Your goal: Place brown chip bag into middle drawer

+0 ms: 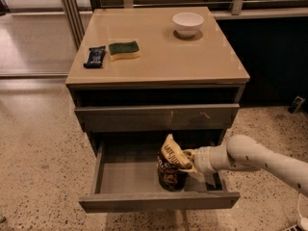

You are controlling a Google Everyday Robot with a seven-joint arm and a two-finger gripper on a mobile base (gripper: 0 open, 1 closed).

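The brown chip bag stands upright inside the pulled-out middle drawer, right of the drawer's centre, with its cream-yellow top bent over to the right. My gripper reaches in from the right on a white arm and is opening at the bag's cream top. The bag's dark lower part rests on the drawer's grey floor. The drawer's plain front faces the camera.
Above the open drawer is a closed drawer front with small pale scratches. On the tan cabinet top lie a white bowl, a green-and-yellow sponge and a small dark wrapped bar. Speckled floor surrounds the cabinet.
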